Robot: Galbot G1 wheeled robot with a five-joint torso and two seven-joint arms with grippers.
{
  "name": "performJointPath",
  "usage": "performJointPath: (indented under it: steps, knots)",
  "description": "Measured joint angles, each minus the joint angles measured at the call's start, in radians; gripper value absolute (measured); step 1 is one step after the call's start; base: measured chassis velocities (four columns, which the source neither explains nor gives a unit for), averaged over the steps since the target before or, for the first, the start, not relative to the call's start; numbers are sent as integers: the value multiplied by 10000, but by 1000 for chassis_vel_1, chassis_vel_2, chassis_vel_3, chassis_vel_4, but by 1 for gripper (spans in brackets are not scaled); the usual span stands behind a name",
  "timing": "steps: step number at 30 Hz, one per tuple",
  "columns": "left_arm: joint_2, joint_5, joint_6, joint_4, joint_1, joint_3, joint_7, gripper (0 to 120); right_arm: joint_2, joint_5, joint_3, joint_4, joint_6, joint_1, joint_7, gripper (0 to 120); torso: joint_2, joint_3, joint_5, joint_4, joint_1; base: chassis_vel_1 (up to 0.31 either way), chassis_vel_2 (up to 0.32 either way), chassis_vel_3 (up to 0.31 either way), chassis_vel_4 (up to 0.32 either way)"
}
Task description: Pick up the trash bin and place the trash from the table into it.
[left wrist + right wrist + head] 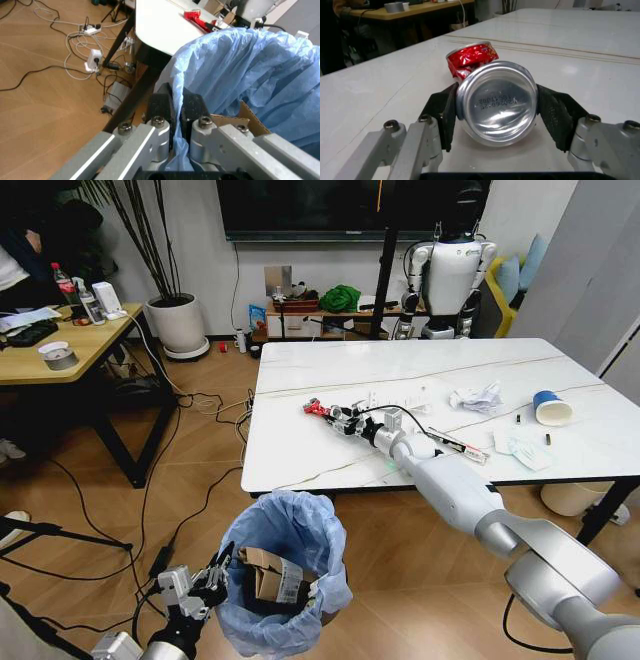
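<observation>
Right wrist view gives the grip detail: right gripper (496, 120) has its black pads (444, 114) closed against both sides of a crushed red can (492, 101), silver base facing the camera, can lying on the table (380, 90). In the head view the same gripper (335, 416) sits far out over the table's left part, can (318, 409) just a red speck at its tip.

Left wrist view: left gripper (172, 107) fingers nearly shut, pinching the blue bag at the trash bin (250, 75) rim. Head view puts that gripper (215, 572) low at near left, on the bin's (285, 565) left edge, bin off the table's near edge above the wood floor.

Bin contents: folded brown cardboard (272, 575).

Still on table toward the right: crumpled white paper (476, 397), blue-and-white paper cup (550, 407), white printed sheets (398, 399).
</observation>
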Motion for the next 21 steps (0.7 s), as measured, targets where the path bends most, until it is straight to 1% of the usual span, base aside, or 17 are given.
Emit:
performJointPath:
  steps: [6, 11, 13, 15, 17, 19, 21]
  knots:
    - [-26, 52, -13, -35, -16, 77, -117, 0, -131, 35, -14, 304, 5, -180, -129, 50, 0, 0, 1, 0, -1, 0, 0, 0, 0]
    - [-14, 104, -13, 15, -172, 286, -261, 0, -498, 405, -13, 1000, -8, -332, -209, 50, -1, 2, 4, 2, 1, 0, 0, 0, 0]
    - [60, 134, 24, 213, -328, 402, -324, 0, -884, 653, -6, 1518, -18, -388, -207, 50, 0, 1, 3, 3, 0, 0, 0, 0, 0]
    - [167, 135, 41, 494, -530, 511, -364, 0, -1437, 906, 14, 2132, -33, -439, -105, 50, -1, 1, 3, 2, 0, 0, 0, 0, 0]
    - [196, 126, 47, 559, -588, 554, -373, 0, -1563, 968, 24, 2266, -38, -449, -64, 50, 0, 1, 1, 1, 0, 0, 0, 0, 0]
    - [308, 48, 77, 726, -806, 705, -406, 0, -2104, 1265, 67, 2893, -87, -488, 128, 50, 0, 1, 1, -4, 0, 0, 0, 0, 0]
    - [365, -6, 96, 776, -904, 775, -418, 0, -2342, 1406, 73, 3243, -132, -493, 219, 50, 0, 1, 2, -6, 0, 0, 0, 0, 0]
